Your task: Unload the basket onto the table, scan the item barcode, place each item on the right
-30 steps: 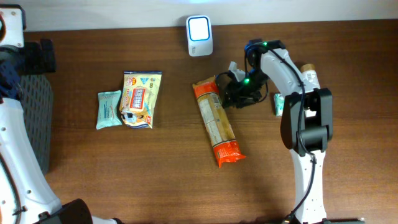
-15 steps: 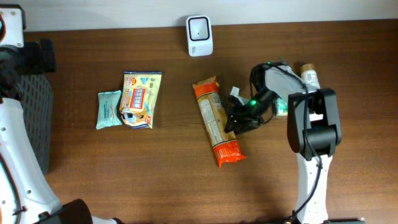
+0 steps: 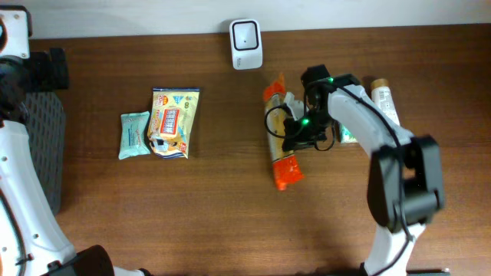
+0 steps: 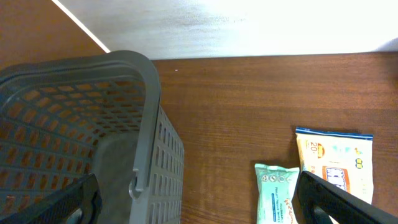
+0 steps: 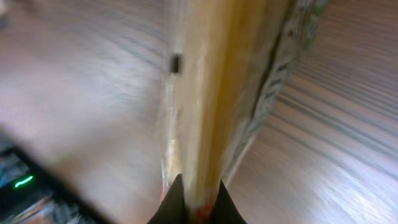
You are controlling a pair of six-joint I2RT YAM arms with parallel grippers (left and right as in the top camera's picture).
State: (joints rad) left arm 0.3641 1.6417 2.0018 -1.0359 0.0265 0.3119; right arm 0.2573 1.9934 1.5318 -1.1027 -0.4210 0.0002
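Note:
The item is a long yellow packet with orange ends (image 3: 279,149). It lies right of centre, lifted and turned on its edge, its far end pointing at the white barcode scanner (image 3: 245,34) by the back wall. My right gripper (image 3: 296,132) is shut on the packet's middle. In the right wrist view the blurred packet (image 5: 217,93) runs up from between the black fingertips (image 5: 171,203) of the right gripper (image 5: 198,202). My left gripper (image 4: 198,186) stands wide open over the table's left side, holding nothing.
A grey mesh basket (image 4: 146,112) stands at the far left (image 3: 42,138). Beside it lie a green wipes pack (image 3: 134,134) and a yellow snack bag (image 3: 173,121). A bottle (image 3: 383,96) and a green pack (image 3: 349,134) sit behind the right arm.
My right gripper has shut on the long packet. It has raised the packet onto its edge and carried it right and toward the scanner. The left arm has not moved.

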